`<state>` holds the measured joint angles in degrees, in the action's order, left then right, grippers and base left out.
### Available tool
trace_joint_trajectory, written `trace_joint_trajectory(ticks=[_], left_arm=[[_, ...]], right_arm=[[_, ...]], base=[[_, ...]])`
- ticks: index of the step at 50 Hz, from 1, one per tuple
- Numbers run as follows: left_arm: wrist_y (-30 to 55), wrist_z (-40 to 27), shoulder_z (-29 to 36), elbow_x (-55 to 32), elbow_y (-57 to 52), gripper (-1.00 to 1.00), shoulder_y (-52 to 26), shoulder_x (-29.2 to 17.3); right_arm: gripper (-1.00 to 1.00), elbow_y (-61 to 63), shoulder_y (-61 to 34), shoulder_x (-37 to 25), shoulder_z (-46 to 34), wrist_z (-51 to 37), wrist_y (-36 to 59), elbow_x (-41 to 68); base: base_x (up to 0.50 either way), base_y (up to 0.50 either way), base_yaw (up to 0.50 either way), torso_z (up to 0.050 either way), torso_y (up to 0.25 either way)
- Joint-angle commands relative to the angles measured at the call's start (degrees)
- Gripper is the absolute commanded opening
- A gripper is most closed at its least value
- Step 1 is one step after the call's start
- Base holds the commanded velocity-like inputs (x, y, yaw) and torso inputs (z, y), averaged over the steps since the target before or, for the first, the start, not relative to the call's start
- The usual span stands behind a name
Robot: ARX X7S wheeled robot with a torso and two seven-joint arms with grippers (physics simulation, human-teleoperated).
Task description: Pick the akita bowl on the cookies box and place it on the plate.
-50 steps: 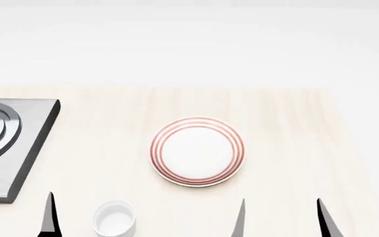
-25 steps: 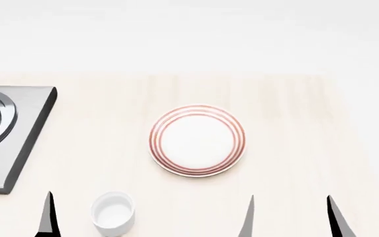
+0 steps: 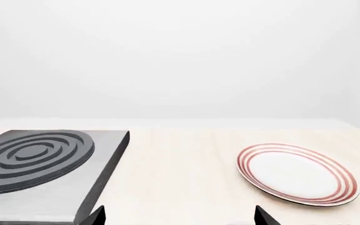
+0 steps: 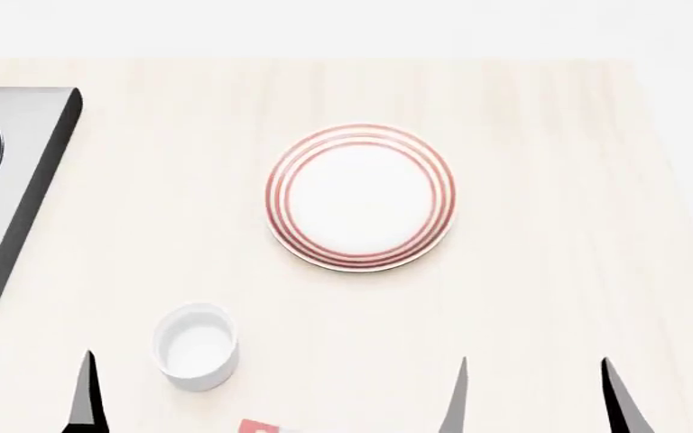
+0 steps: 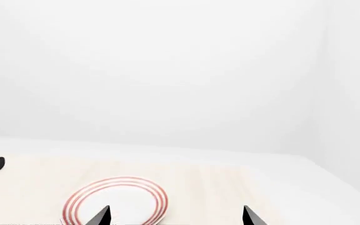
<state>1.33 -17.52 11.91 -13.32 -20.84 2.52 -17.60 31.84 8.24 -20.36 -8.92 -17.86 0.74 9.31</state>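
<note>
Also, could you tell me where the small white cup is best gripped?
By its rim wall, from straight above: the white cup stands upright, mouth open, with straight sides, so one finger inside and one outside would probably hold it.

No readable text, label, brand, number or sign is showing in any view; all visible items are appearing unmarked.

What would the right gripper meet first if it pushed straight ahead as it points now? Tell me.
Probably the plate: it lies ahead between the open right gripper fingertips, slightly off-centre. Height over the table is unclear, so it might pass above.
</note>
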Motion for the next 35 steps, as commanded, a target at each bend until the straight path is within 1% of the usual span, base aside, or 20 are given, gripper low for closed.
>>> trace_joint_trajectory(ticks=[1,12,18,22,35], left_arm=[[0.8,1.2,-1.0,1.1,-0.2,1.00,-0.2,0.9],[-0.2,1.2,-0.4,2.0,-0.6,1.00,0.0,0.4],[-1.3,1.3,-0.1,2.4,-0.4,1.00,0.2,0.2],[-0.2,0.7,-0.4,2.0,-0.3,1.00,-0.1,0.4],[0.4,0.8,0.0,1.4,-0.2,1.00,-0.2,0.1]], right_arm=[[1.00,0.1,-0.5,0.9,1.2,1.3,1.6,-1.0],[1.00,0.6,-0.7,0.5,1.2,1.2,2.4,-0.6],[1.00,0.7,-0.6,0.4,1.2,1.0,2.3,-0.5],[1.00,0.7,-0.5,0.3,1.3,0.9,2.2,-0.4],[1.00,-0.2,-0.9,0.2,0.9,0.8,2.7,-0.1]], base=[[0.00,0.00,0.00,0.000,0.000],[0.00,0.00,0.00,0.000,0.000],[0.00,0.00,0.00,0.001,-0.239],[0.00,0.00,0.00,0.001,-0.223],[0.00,0.00,0.00,0.000,-0.003]])
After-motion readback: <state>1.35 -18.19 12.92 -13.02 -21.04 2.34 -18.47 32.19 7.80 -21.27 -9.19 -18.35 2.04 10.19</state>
